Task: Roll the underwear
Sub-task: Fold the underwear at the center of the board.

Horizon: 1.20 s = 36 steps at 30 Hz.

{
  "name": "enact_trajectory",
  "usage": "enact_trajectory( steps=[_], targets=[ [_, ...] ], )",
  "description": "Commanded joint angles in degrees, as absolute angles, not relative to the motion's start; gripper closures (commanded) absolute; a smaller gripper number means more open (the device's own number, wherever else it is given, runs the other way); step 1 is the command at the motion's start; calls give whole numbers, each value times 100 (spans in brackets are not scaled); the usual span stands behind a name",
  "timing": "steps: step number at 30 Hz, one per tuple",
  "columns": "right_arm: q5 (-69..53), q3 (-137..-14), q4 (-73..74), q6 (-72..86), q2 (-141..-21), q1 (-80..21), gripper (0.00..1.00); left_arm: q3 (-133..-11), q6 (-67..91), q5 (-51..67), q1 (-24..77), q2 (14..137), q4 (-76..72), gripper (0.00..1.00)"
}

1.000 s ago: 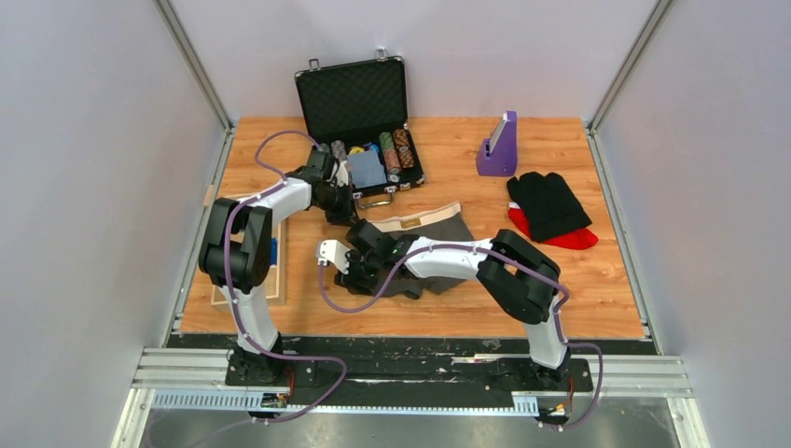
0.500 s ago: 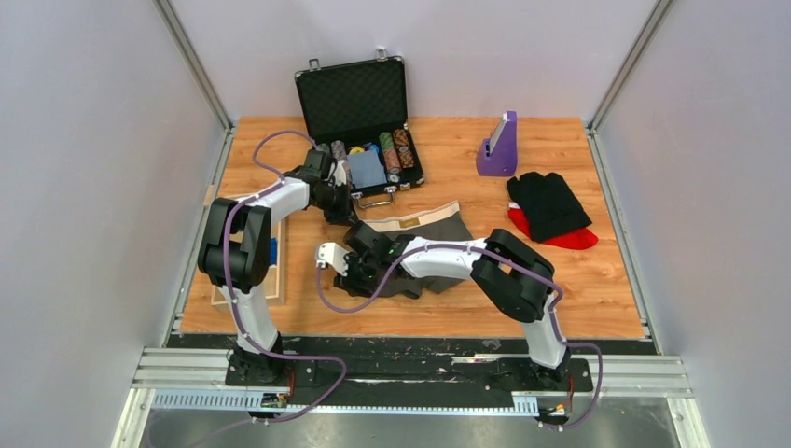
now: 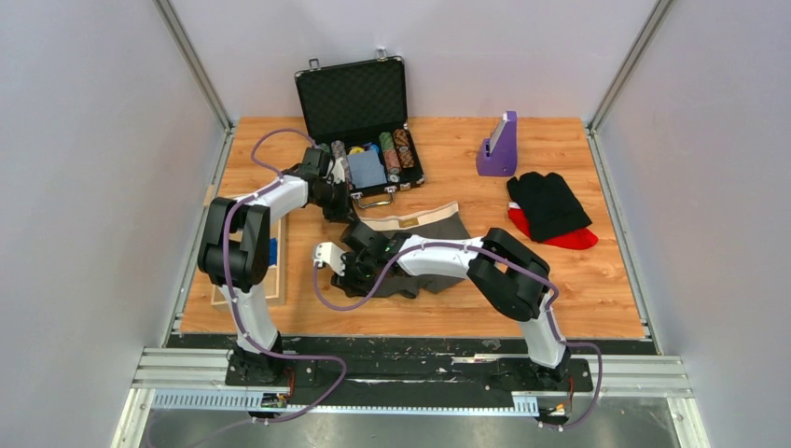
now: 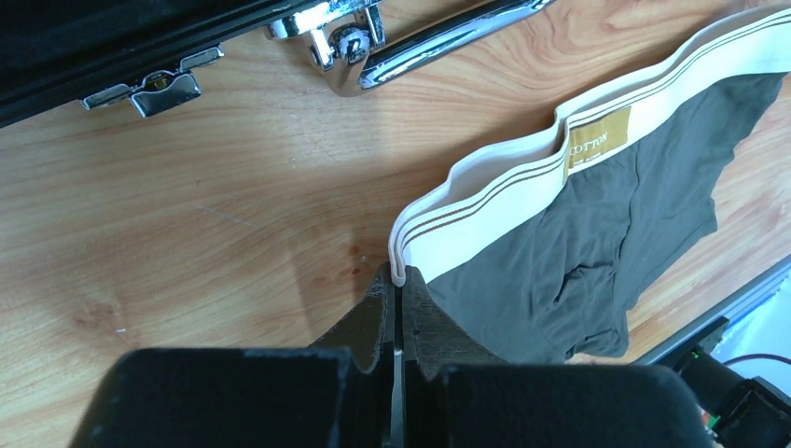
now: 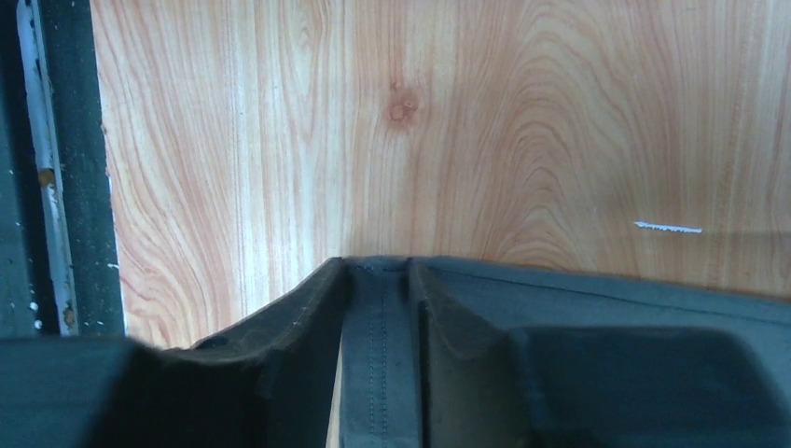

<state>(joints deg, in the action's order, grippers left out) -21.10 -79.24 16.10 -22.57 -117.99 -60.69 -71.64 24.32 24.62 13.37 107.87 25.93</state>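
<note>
The underwear [image 3: 438,231] is dark charcoal-grey cloth with a white waistband, spread on the wooden table at the middle. In the left wrist view the underwear [image 4: 597,233] shows its waistband and a tan label. My left gripper [image 4: 399,280] is shut on the waistband's left corner; in the top view the left gripper [image 3: 347,217] sits just in front of the case. My right gripper [image 5: 378,271] is closing on a stitched hem of the underwear [image 5: 378,355]. In the top view the right gripper [image 3: 359,271] is at the cloth's near left edge.
An open black poker-chip case [image 3: 359,117] stands at the back, its metal handle [image 4: 438,42] close to my left gripper. A purple holder [image 3: 498,147], a jet-black garment [image 3: 548,203] and a red garment [image 3: 571,240] lie at the right. A wooden tray [image 3: 276,261] is at the left edge.
My right gripper has shifted slightly with the hem. The left gripper has barely moved.
</note>
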Motion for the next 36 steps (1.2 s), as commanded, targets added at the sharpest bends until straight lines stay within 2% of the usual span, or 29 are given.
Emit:
enact_trajectory(
  steps=[1,3,6,18,26,36],
  targets=[
    [-2245,-8029,1934,-2260,-11976,-6108,77,-7394,2416,2552,1283,10813,2597,100],
    [-2248,-8019,1889,-2306,-11970,-6108,89,-7380,2417,2545,1283,10802,2597,100],
    [-2132,-8035,1807,-2339,-11921,-6104,100,-7355,2397,2539,1283,10750,2601,100],
    [-2696,-8055,1806,-2070,-10438,-5805,100,-7989,2477,2627,1274,10476,3266,100],
    [-2781,-7093,1811,-1755,-9200,-5637,100,-8504,2906,2966,1289,10283,3797,100],
    [-3126,-5977,1648,-1645,-8204,-4948,100,-9018,3125,3234,1729,10748,3576,100]
  ],
)
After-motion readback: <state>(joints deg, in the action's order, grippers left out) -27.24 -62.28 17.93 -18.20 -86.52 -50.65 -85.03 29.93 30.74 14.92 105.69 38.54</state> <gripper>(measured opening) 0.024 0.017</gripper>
